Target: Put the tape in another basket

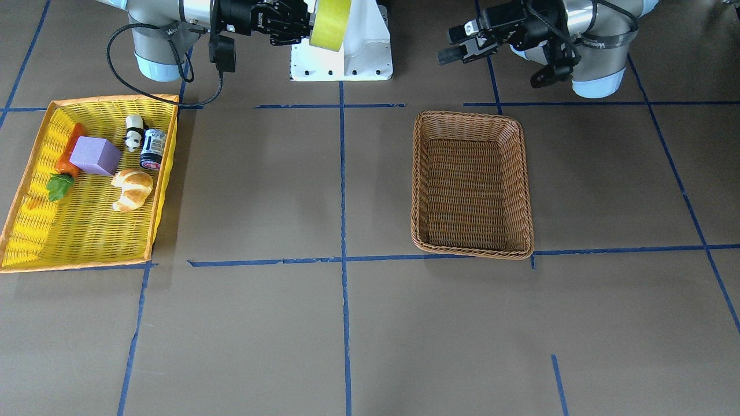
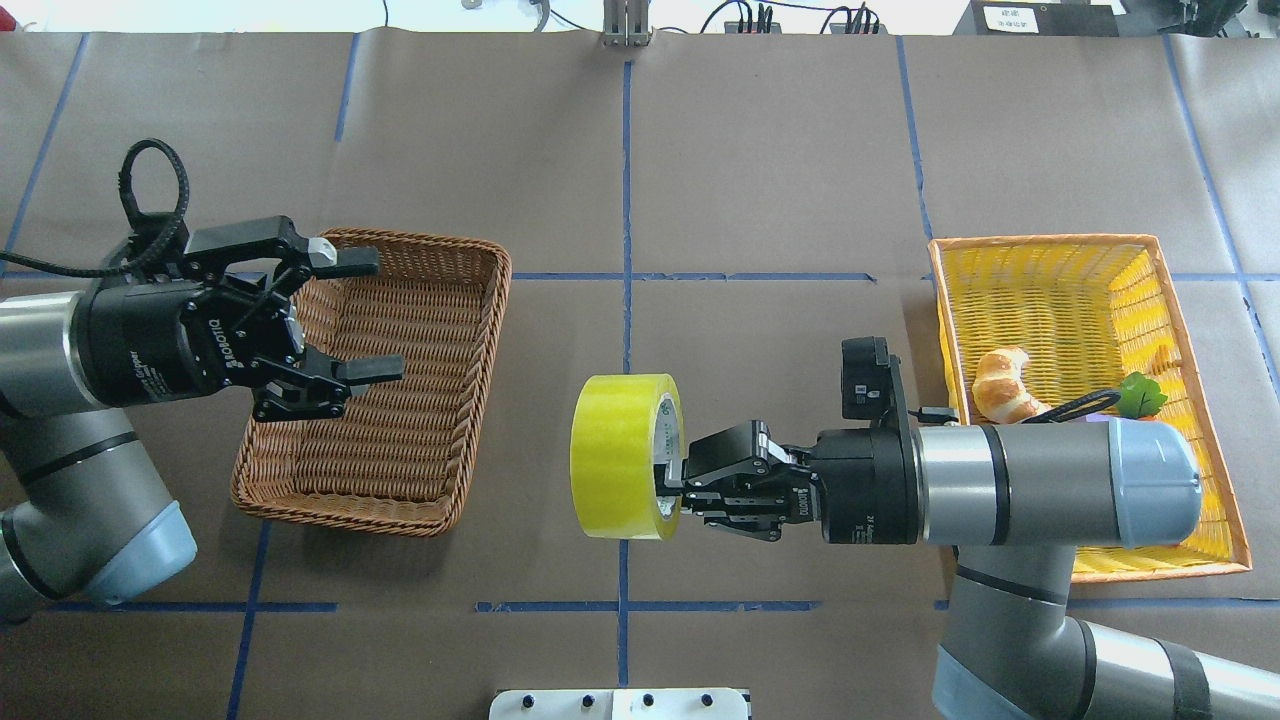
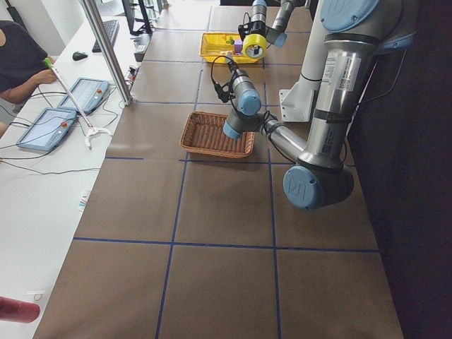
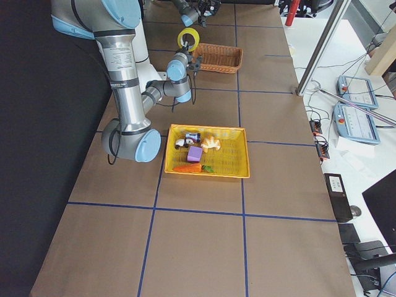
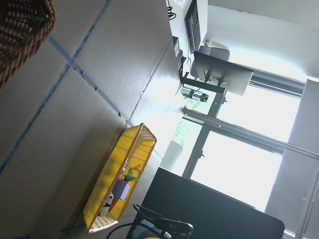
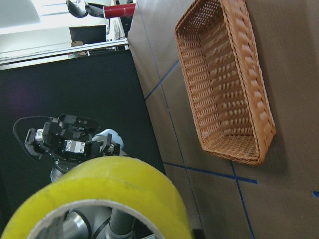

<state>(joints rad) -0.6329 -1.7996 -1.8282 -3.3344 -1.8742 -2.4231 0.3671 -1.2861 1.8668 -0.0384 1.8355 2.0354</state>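
Observation:
The tape, a wide yellow roll with a white-grey core, hangs in the air over the table's middle, clear of both baskets. My right gripper is shut on its rim, with one finger inside the core. The tape also shows in the front view and the right wrist view. The brown wicker basket stands on the left half and holds nothing. My left gripper is open and empty, hovering over that basket. It also shows in the front view.
The yellow basket with an orange rim stands on the right, partly under my right arm. It holds a croissant, a purple block, a carrot, a panda figure and a small can. The white robot base is on the near side of the tape.

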